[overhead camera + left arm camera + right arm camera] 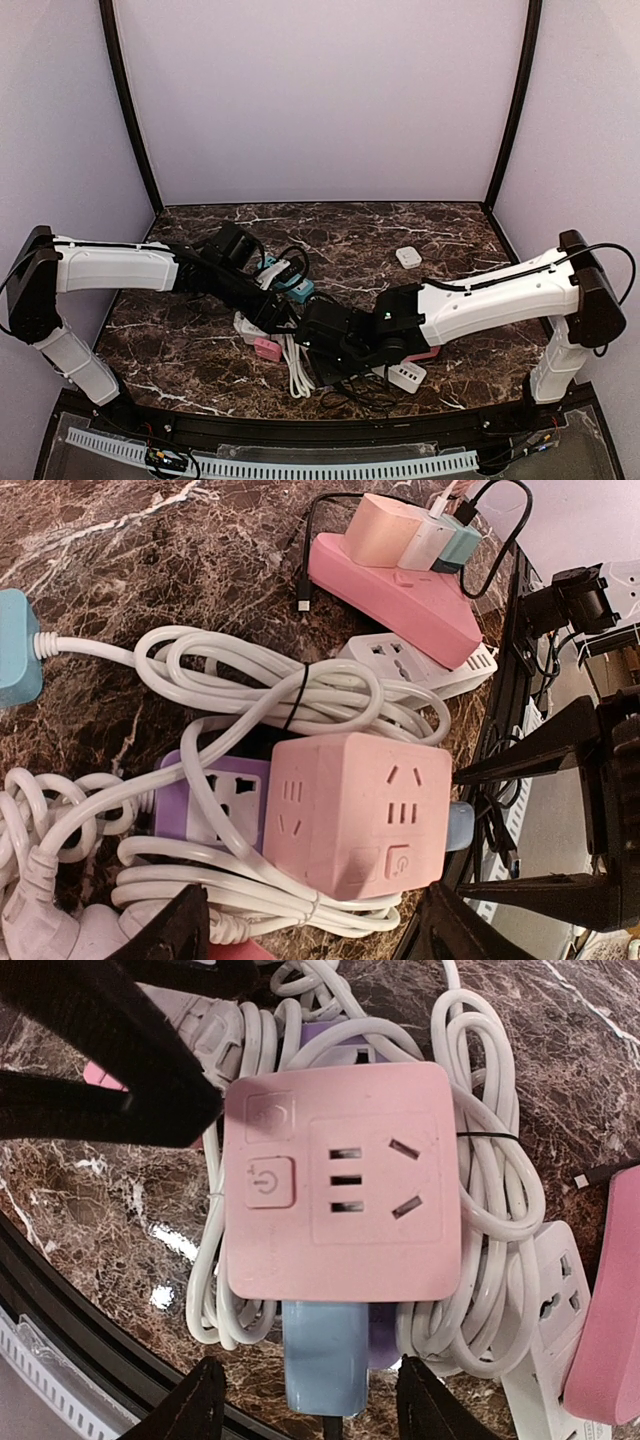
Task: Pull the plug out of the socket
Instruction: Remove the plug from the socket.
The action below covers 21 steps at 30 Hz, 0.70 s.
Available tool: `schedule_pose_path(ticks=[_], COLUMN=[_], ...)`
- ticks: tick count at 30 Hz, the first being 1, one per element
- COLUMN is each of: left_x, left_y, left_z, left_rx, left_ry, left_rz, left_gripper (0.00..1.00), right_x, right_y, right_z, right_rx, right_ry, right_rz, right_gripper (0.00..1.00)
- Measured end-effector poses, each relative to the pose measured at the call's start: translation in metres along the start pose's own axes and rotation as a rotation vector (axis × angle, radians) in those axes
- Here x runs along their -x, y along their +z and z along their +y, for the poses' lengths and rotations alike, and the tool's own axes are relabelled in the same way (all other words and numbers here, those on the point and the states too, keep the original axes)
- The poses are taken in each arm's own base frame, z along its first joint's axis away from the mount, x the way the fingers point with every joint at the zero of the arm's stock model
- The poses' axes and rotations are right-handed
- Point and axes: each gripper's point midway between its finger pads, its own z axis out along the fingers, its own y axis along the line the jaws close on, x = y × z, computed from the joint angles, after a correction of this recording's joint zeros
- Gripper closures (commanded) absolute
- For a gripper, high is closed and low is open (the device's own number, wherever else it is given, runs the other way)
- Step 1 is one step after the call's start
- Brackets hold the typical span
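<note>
Plug (322, 1360): pale blue body seated in the side face of the pink cube socket (340, 1175), lying directly between the right fingers.

Left fingers (175, 935): apart, straddling the pink cube socket. A purple strip (205, 805) and loops of white cable (250, 685) lie just inside the left tip. No firm clamp on the cube is visible. From these fingers the plug sits on the far right side of the cube and shows only as a blue sliver beside the right tip. This arm is judged to be placed to steady the socket, not to take the plug.

Right fingers (200, 1410): apart, one tip on each side of the plug, a narrow gap showing at both flanks. Nothing is gripped. The plug's long axis runs out of the cube face and straight back between the tips toward the wrist. A dark cord leaves its rear end.

Judgement: the right arm is the nearer. The coming move calls for closing across the plug's short width, then withdrawing along that axis, away from the cube. A sideways pull would probably lever the pins or drag the cube across the counter (130, 1220).
</note>
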Motion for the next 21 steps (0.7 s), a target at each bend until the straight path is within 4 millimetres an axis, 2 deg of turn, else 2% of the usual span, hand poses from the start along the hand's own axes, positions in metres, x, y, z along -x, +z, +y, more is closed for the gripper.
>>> schedule_pose_path(ticks=[7, 17, 21], left_x=[0.000, -0.001, -0.001], left_y=[0.000, 0.001, 0.001], left_z=[0.000, -0.002, -0.002], left_rx=[0.002, -0.003, -0.003], left_ry=[0.000, 0.003, 0.004], left_rz=[0.000, 0.003, 0.003], left_gripper=[0.29, 0.29, 0.28], right_x=[0.000, -0.003, -0.003], right_y=[0.007, 0.017, 0.017], right_z=[0.003, 0.000, -0.001], right_rx=[-0.015, -0.057, -0.062], right_ry=[-0.022, -0.048, -0.046], right_rz=[0.013, 0.030, 0.029], right_gripper=[0.55, 0.56, 0.64])
